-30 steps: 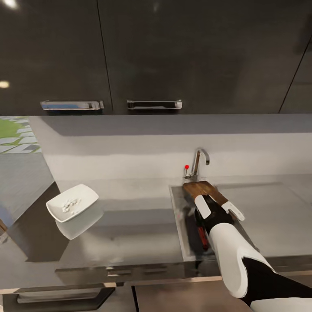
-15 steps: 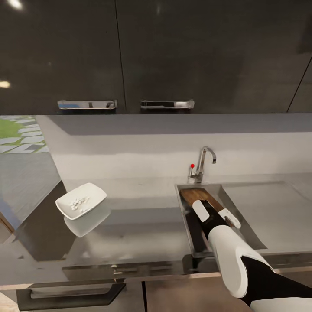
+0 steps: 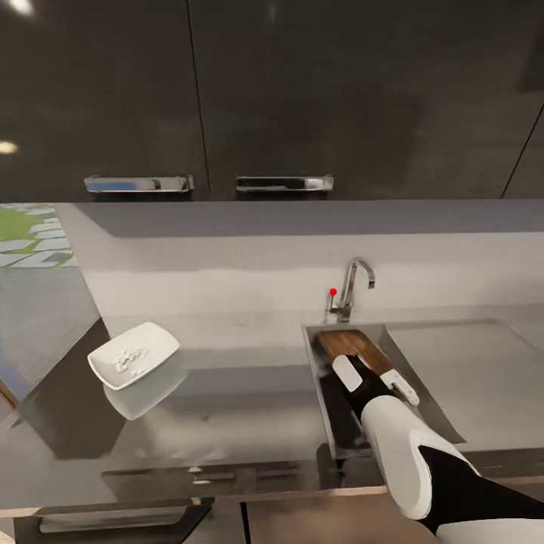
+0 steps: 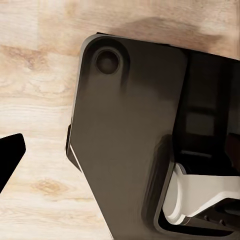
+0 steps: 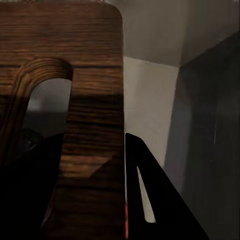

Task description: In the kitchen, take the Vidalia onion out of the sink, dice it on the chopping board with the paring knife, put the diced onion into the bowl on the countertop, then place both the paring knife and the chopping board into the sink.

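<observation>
From my head, my right gripper [image 3: 375, 378] reaches into the matte grey sink [image 3: 438, 412], clamped on the dark wood-grain chopping board [image 3: 349, 344]. The squarish white bowl [image 3: 134, 354] holding diced onion [image 3: 125, 358] sits on the glossy countertop [image 3: 227, 408].

My right wrist shows the board's [image 5: 75, 100] oval slot, fingers [image 5: 145, 195] gripping its edge.

My left wrist faces pale wood flooring [image 4: 35, 125]; whether that claw is apart or together, I cannot tell.

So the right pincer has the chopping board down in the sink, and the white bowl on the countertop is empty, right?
Not quite: the bowl is not empty. The head view shows small white diced onion pieces lying in it. The rest holds: the right pincer has the chopping board down in the sink, and the bowl sits on the countertop.
</observation>
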